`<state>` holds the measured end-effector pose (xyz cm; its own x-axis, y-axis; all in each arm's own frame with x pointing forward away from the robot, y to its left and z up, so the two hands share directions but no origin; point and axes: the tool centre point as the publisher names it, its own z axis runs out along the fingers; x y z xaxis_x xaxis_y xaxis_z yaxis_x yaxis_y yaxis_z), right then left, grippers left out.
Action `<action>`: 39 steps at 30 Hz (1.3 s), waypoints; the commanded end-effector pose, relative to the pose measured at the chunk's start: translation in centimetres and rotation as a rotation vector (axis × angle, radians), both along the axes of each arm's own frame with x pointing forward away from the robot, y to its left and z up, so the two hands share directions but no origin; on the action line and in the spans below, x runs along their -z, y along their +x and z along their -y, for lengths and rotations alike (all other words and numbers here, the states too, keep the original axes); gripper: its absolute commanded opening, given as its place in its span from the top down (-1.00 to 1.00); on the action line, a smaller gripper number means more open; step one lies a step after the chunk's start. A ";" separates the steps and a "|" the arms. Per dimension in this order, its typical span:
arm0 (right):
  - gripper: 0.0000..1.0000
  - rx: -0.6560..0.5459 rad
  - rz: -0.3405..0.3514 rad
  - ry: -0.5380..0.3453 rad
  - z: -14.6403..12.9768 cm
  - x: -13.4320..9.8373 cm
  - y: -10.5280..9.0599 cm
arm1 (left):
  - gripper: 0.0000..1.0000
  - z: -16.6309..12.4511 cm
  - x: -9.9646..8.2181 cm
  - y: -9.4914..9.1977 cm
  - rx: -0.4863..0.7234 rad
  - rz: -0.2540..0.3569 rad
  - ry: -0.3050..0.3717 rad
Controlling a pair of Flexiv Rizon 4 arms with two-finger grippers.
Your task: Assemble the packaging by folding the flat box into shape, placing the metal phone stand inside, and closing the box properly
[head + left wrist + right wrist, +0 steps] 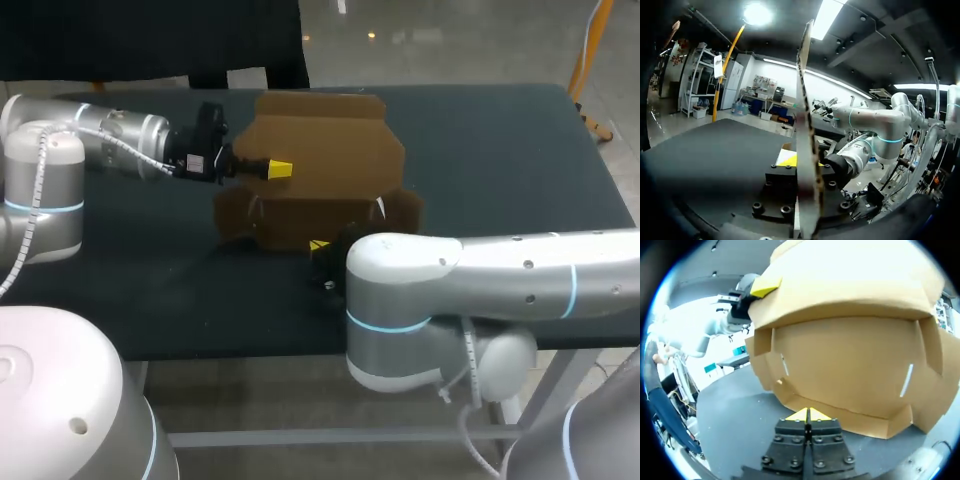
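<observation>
Left gripper [279,169] clamped on raised panel of cardboard box [335,140], right gripper [809,415] pinched together at its near edge, dark table [500,140] beneath.

From above, the white-grey right arm [420,290] covers the near right corner of the brown cardboard box [320,160] and nearly all of the right gripper [320,246], leaving just a yellow speck showing. The left gripper [280,169] pinches the raised flap, and one finger sits out of sight behind it. In the right wrist view the box's far side runs off past the rim.
</observation>
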<state>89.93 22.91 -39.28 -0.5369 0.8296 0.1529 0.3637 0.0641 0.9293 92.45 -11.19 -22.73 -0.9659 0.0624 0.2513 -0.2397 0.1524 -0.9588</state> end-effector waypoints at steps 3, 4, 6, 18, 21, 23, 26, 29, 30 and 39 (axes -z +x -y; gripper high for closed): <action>1.00 -0.195 -0.055 0.069 2.6 -1.7 -1.1 | 1.00 0.1 0.3 0.1 0.005 -0.001 0.000; 1.00 -0.208 -0.059 0.079 2.9 -1.8 -1.2 | 1.00 0.1 0.3 0.1 0.005 -0.001 0.000; 1.00 -0.227 -0.068 0.082 3.5 -2.0 -1.6 | 1.00 0.1 0.3 0.1 0.005 -0.001 0.000; 1.00 -0.312 -0.097 0.073 7.7 -2.3 -4.5 | 1.00 0.1 0.3 0.1 0.005 -0.001 0.000; 1.00 -0.338 -0.106 0.091 8.9 -2.6 -5.0 | 1.00 0.1 0.3 0.1 0.005 -0.001 0.000; 1.00 -0.354 -0.111 0.107 9.6 -2.7 -5.2 | 1.00 0.1 0.3 0.1 0.005 -0.001 0.000; 1.00 -0.352 -0.115 0.114 10.6 -2.7 -5.5 | 1.00 0.1 0.3 0.1 0.005 -0.001 0.000; 1.00 -0.370 -0.124 0.126 11.5 -2.7 -5.7 | 1.00 0.1 0.3 0.1 0.005 -0.001 0.000; 1.00 -0.372 -0.124 0.130 11.8 -2.7 -5.8 | 1.00 0.1 0.3 0.1 0.005 -0.001 0.000; 1.00 -0.385 -0.123 0.154 14.5 -2.8 -6.2 | 1.00 0.1 0.3 0.1 0.005 -0.001 0.000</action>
